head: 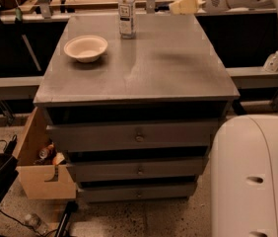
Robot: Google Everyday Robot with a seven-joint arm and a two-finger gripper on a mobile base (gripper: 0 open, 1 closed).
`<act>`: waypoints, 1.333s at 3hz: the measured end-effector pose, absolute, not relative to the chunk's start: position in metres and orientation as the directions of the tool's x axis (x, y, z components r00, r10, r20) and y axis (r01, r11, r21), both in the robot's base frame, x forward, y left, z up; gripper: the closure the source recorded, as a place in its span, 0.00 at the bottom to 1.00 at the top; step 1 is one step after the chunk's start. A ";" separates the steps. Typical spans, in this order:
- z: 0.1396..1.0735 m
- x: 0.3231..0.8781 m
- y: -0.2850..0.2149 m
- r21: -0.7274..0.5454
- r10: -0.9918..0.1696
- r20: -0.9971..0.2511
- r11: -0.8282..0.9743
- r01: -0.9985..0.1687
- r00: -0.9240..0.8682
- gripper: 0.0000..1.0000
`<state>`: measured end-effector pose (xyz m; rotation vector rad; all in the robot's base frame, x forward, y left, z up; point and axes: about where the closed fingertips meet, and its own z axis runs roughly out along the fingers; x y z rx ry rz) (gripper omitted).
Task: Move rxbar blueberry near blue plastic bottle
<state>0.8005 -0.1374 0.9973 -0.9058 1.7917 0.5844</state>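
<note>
The blue plastic bottle [126, 11], clear with a white cap and a white label, stands upright at the back middle of the grey tabletop [149, 68]. My gripper [174, 7] hovers above the table's back edge, to the right of the bottle, with its cream fingers [186, 5] pointing left. A dark sliver at the fingertips looks like the rxbar blueberry [163, 7]; it barely shows against the dark background. The gripper is held clear of the table surface.
A white bowl [86, 48] sits on the left part of the tabletop. The table is a drawer cabinet [139, 137]. An open cardboard box [43, 174] stands on the floor at the left. My white arm [255, 177] fills the lower right. A small spray bottle [273, 60] is at the right.
</note>
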 end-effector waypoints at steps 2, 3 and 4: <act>1.022 0.881 -0.176 -0.104 -0.251 -0.943 0.844 -0.526 -0.217 1.00; 1.021 0.881 -0.175 -0.104 -0.252 -0.943 0.843 -0.527 -0.218 1.00; 0.992 0.898 -0.153 -0.114 -0.283 -0.926 0.840 -0.530 -0.250 1.00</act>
